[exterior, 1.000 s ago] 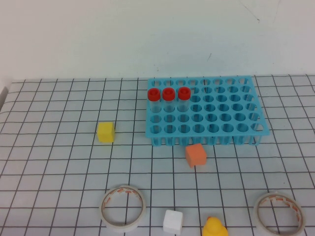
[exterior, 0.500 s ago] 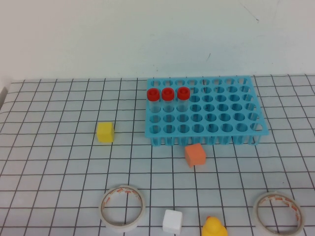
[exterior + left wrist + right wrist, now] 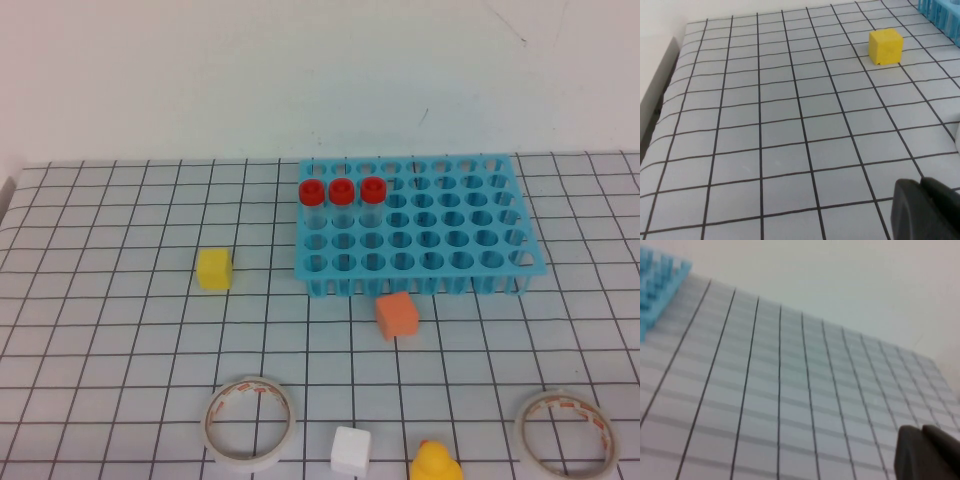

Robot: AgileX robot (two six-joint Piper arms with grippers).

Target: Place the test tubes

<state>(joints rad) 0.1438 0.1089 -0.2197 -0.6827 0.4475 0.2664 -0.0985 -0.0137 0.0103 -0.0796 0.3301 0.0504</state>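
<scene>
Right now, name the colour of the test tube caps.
Red, all three test tube caps; best seen in the high view.

Your three red-capped test tubes stand in rear-left holes of the blue plastic rack; an orange cube lies just before it.

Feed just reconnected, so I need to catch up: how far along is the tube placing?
Done: three red-capped tubes stand side by side in the blue rack. In hand: nothing; the left gripper, shut and empty, sits above the mat with the yellow block ahead, the right gripper likewise beside the rack. Left: no loose tube shows anywhere, so placing looks finished.
</scene>
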